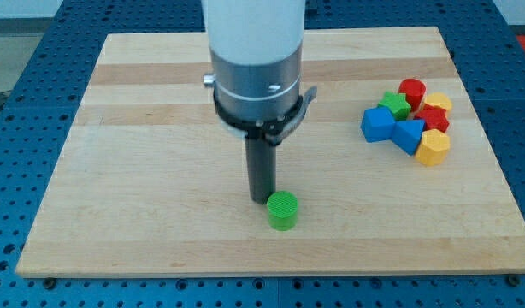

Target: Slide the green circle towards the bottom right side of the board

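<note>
Green circle (pixel 283 210) as landmark, low on the table (pixel 143 214). Just up-left of it, touching or nearly so, my tip (pixel 262 200), blocking that side. Bare wood to its right, left and below, as far as the table's edges. Far to its upper right, near the right edge, a tight cluster clear of the way to the bottom right: blue cube (pixel 377 125), blue wedge (pixel 409 134), green star (pixel 394 105), red cylinder (pixel 412 90), red block (pixel 432 118), yellow block (pixel 433 147), another yellow block (pixel 439 103). Open lane between circle and cluster.
</note>
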